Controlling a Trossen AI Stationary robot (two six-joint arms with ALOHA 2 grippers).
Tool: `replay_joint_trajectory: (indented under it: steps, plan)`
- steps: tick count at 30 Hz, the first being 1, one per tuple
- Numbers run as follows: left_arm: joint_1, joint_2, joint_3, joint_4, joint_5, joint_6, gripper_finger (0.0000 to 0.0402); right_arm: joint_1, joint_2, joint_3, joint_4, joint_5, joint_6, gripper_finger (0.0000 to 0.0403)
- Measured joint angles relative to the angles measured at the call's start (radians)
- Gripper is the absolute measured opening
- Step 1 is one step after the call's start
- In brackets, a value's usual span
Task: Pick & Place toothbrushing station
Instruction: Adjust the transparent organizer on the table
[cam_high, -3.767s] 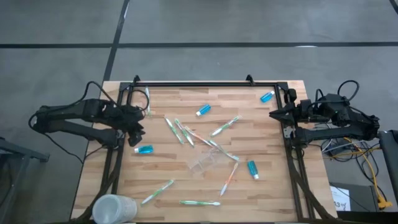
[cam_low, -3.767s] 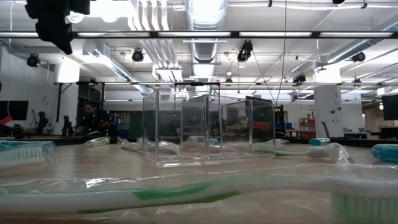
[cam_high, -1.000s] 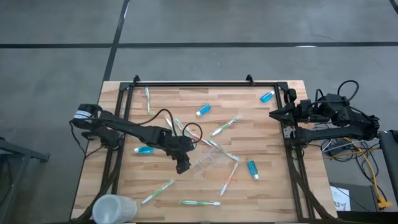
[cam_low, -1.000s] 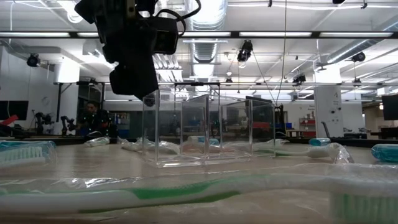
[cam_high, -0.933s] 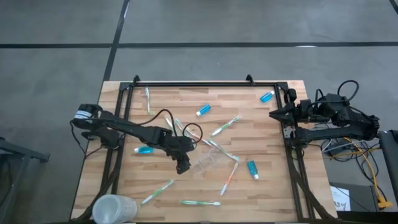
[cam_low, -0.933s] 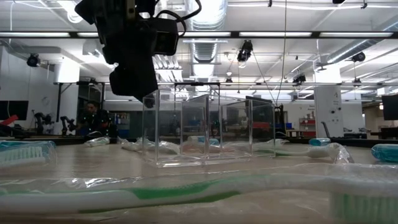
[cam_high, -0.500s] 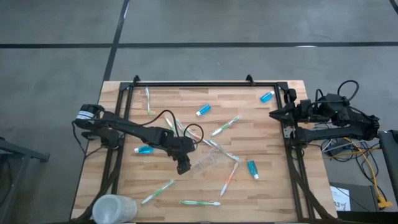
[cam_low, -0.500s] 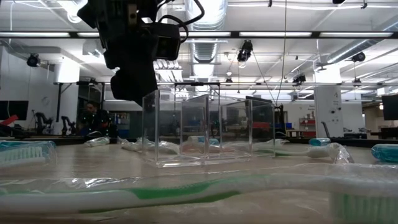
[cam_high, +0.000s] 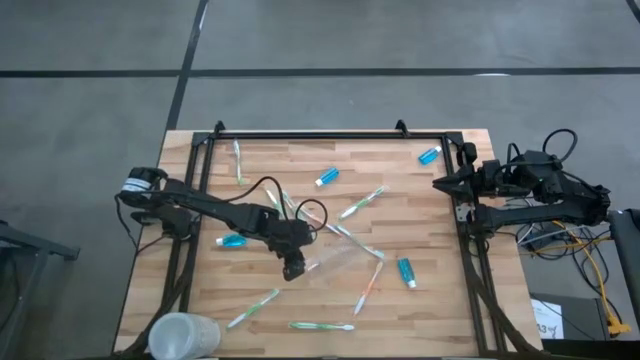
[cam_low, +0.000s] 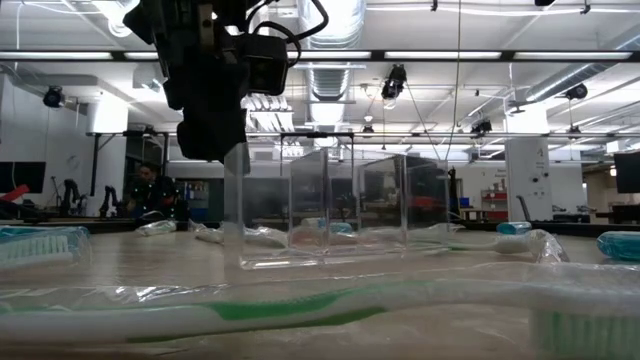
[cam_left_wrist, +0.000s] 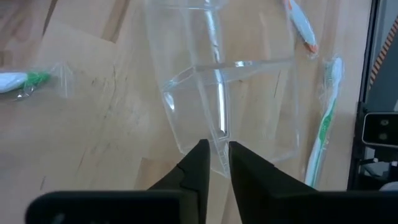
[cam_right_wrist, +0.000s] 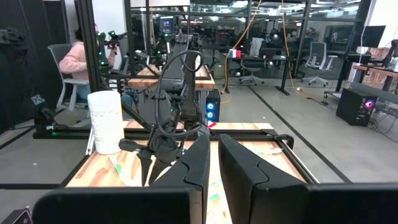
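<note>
The left gripper (cam_left_wrist: 215, 158) was closed on a wall of the clear holder (cam_left_wrist: 230, 93), which stood near the middle of the table (cam_high: 440, 300). Toothbrushes (cam_high: 367, 287) and blue tubes (cam_high: 405, 271) were scattered around the holder. The right gripper (cam_high: 440, 183) was kept shut at the table's right edge.

I see a nearly colourless see-through plastic holder (cam_high: 333, 257) on the pale striped wooden table (cam_high: 440, 310). Around it lie green-and-white toothbrushes (cam_high: 322, 326), an orange-and-white toothbrush (cam_high: 368, 288) and small bright blue tubes (cam_high: 405, 271). My arms are black. A frosted white cup (cam_high: 182, 335) sits at one corner.
</note>
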Motion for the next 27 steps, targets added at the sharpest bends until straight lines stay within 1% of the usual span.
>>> replay_joint_trajectory:
  steps: [9,12,16,22,27]
  plan:
    - [0.012,0.001,-0.006,-0.14,-0.004,0.019,0.0028,0.0,0.0,0.0,0.0,0.0,0.0,0.0034]
    - [0.019,-0.005,-0.002,-0.136,-0.007,0.016,0.0023,0.0,0.0,0.0,0.0,0.0,0.0,0.0034]
    - [0.025,-0.01,-0.002,-0.141,-0.009,0.032,0.0022,0.0,0.0,0.0,0.0,0.0,0.0,0.0034]
    - [0.029,-0.038,0.017,-0.153,-0.042,0.061,0.002,0.0,0.0,0.0,0.0,0.0,0.0,0.0034]
    - [0.029,-0.047,0.045,-0.237,-0.074,0.076,0.0019,0.0,0.0,0.0,0.0,0.0,0.0,0.0034]
